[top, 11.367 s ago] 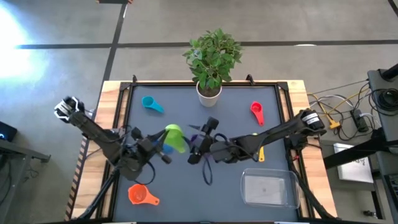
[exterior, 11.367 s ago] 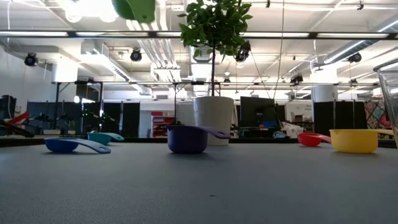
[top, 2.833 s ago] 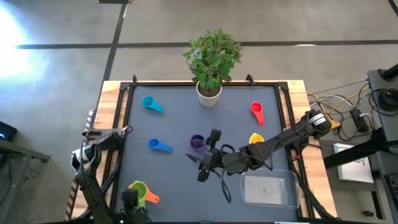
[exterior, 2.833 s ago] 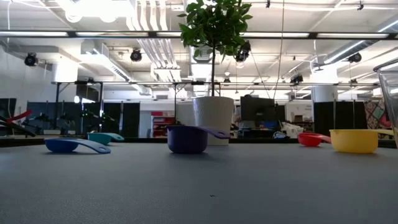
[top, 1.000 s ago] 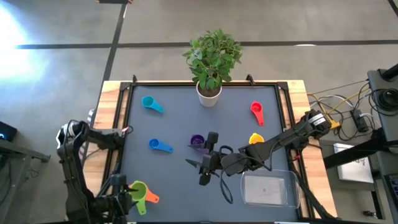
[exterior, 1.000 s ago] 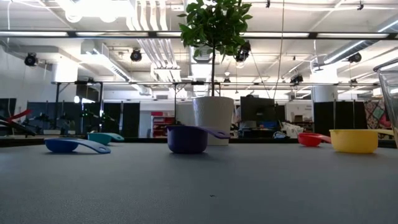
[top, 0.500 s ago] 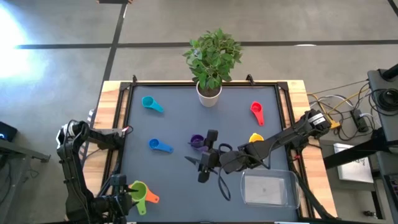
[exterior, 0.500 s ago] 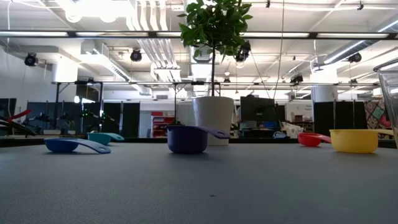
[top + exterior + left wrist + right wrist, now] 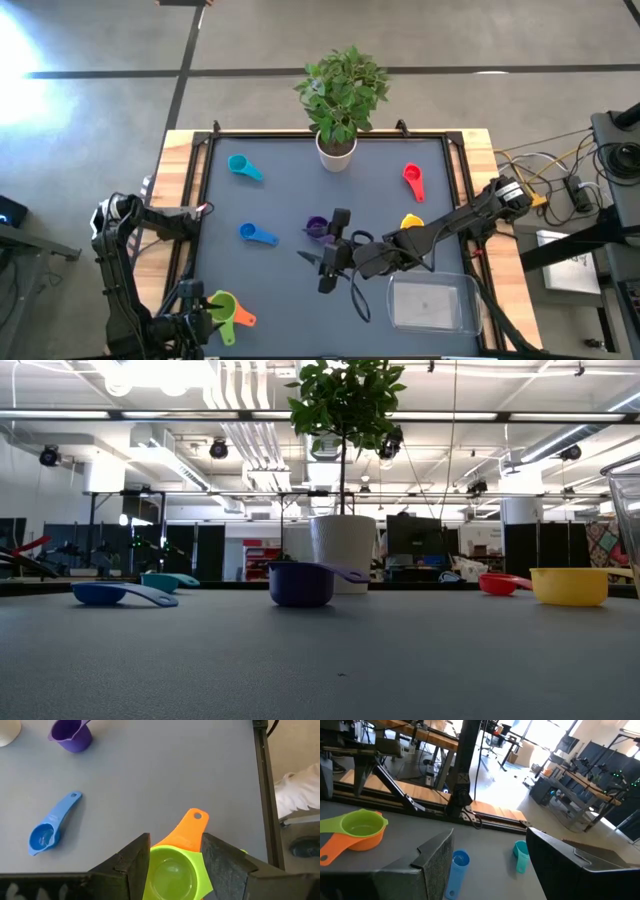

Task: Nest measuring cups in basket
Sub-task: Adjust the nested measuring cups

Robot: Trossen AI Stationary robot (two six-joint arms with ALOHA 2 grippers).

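Seven cups and one basket (image 9: 432, 303) on a dark tabletop (image 9: 290, 195). Basket: clear, at the near right corner, nothing visible inside it. Green cup (image 9: 221, 304): sits inside the orange cup (image 9: 238, 319) at the near left corner, the only pair nested so far, and well apart from the basket. Teal cup (image 9: 243, 167): far left, loose. Blue cup (image 9: 257, 235): left of centre, loose. Purple cup (image 9: 317, 226): centre, loose, just beside the right arm. Red cup (image 9: 413, 180): far right, loose. Yellow cup (image 9: 412, 223): right side, partly hidden under the right arm. Potted plant (image 9: 339, 95): far edge, middle, not part of the job. Left tool (image 9: 172, 857): over the near left corner, fingers spread either side of the green cup, gripping nothing so far as its wrist view shows. Right tool (image 9: 322, 266): over the middle of the tabletop, just near of the purple cup, fingers spread and holding nothing. Step in hand, by judgement: the green-on-orange stack is made and the next cup is being chosen. Next move, by judgement: the right tool needs to come down over the purple cup or its handle, close on it, and carry it to a larger cup or the basket.
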